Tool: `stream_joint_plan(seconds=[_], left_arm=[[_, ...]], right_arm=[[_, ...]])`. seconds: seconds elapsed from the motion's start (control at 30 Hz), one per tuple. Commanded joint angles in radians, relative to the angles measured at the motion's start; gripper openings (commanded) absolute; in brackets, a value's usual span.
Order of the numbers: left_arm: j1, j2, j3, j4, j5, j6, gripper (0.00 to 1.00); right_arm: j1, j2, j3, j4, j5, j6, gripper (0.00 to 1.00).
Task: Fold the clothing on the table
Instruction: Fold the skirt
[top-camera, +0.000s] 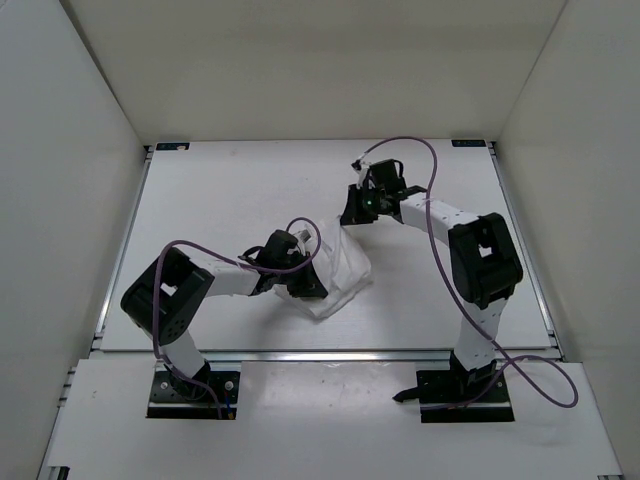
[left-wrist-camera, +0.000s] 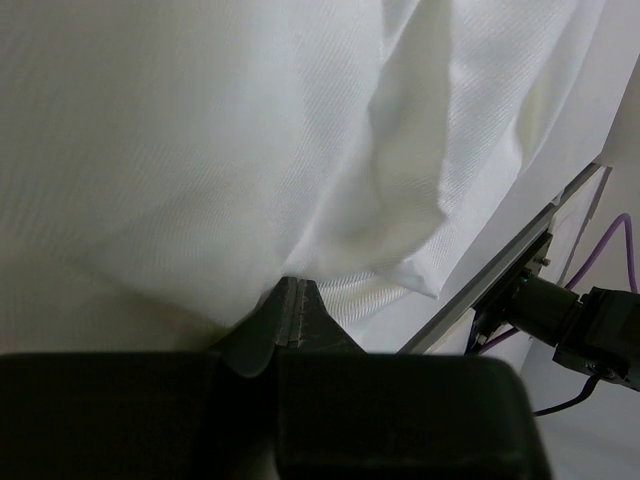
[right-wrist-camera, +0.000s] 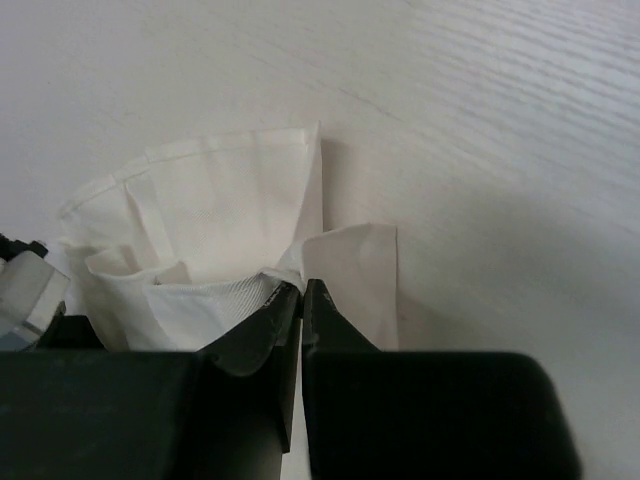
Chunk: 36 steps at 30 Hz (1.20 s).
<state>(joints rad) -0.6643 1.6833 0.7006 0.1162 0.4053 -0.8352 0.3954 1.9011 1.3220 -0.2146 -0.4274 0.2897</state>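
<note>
Gripping the bunched white clothing (top-camera: 345, 270) near the middle of the table (top-camera: 220, 190) | clenching a fold in the left gripper (left-wrist-camera: 293, 302) | pinching the far edge in the right gripper (right-wrist-camera: 301, 295), jaws shut tight on cloth

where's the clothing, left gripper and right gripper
clothing (top-camera: 345, 272), top view, middle of the bunched fabric
left gripper (left-wrist-camera: 293, 300), left wrist view, between its closed fingertips
right gripper (right-wrist-camera: 302, 292), right wrist view, between its closed fingertips
</note>
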Motion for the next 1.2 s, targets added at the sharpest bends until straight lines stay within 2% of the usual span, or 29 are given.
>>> stream_joint_plan(seconds=[0.0, 0.03, 0.1, 0.13, 0.17, 0.3, 0.37, 0.43, 0.47, 0.53, 0.57, 0.63, 0.67, 0.73, 0.83, 1.03, 1.17], left_arm=[[0.003, 0.02, 0.008, -0.033, 0.016, 0.019, 0.0], [0.005, 0.018, 0.004, -0.026, 0.017, 0.022, 0.0], [0.008, 0.021, 0.007, -0.027, 0.018, 0.03, 0.0], [0.009, 0.023, 0.007, -0.026, 0.018, 0.025, 0.0], [0.012, 0.013, 0.007, -0.032, 0.018, 0.031, 0.0], [0.026, 0.0, -0.009, -0.024, 0.024, 0.022, 0.0], [0.035, 0.001, -0.022, -0.013, 0.029, 0.015, 0.0], [0.049, -0.014, -0.035, 0.0, 0.027, 0.012, 0.0], [0.052, -0.031, -0.038, -0.006, 0.032, 0.01, 0.0], [0.057, -0.054, -0.041, -0.012, 0.024, 0.015, 0.0], [0.058, -0.077, -0.042, -0.021, 0.02, 0.019, 0.0], [0.074, -0.129, -0.049, -0.047, 0.01, 0.03, 0.0], [0.084, -0.143, -0.055, -0.041, 0.007, 0.025, 0.0], [0.101, -0.209, -0.07, -0.03, 0.01, 0.007, 0.0], [0.123, -0.295, -0.081, -0.009, 0.015, -0.021, 0.0], [0.137, -0.433, -0.117, 0.062, -0.085, -0.031, 0.0], [0.149, -0.38, -0.168, 0.149, -0.043, -0.05, 0.0]], right_arm=[[0.036, 0.047, 0.097, 0.07, -0.017, 0.006, 0.0], [0.045, 0.07, 0.126, 0.072, -0.031, 0.006, 0.0], [0.049, 0.113, 0.17, 0.058, -0.056, 0.022, 0.13], [0.056, 0.137, 0.199, 0.054, -0.068, 0.028, 0.32], [0.056, 0.162, 0.242, 0.019, -0.076, 0.025, 0.44], [0.066, 0.153, 0.287, -0.057, 0.011, -0.021, 0.66], [0.048, 0.101, 0.255, -0.042, 0.035, -0.026, 0.69], [0.024, 0.049, 0.218, -0.019, 0.032, -0.008, 0.64], [-0.004, 0.021, 0.188, -0.002, 0.026, 0.005, 0.56], [-0.026, -0.028, 0.142, 0.009, 0.021, 0.017, 0.47], [-0.039, -0.057, 0.099, 0.014, 0.029, 0.025, 0.36], [-0.052, -0.115, 0.028, 0.021, 0.033, 0.011, 0.21], [-0.053, -0.12, 0.017, 0.02, 0.03, 0.014, 0.17], [-0.047, -0.146, -0.02, 0.015, 0.013, 0.008, 0.0], [-0.012, -0.16, -0.087, 0.024, -0.029, 0.003, 0.0], [0.065, -0.156, -0.19, 0.152, -0.174, 0.063, 0.0], [0.08, -0.083, -0.187, 0.138, -0.232, 0.055, 0.0]])
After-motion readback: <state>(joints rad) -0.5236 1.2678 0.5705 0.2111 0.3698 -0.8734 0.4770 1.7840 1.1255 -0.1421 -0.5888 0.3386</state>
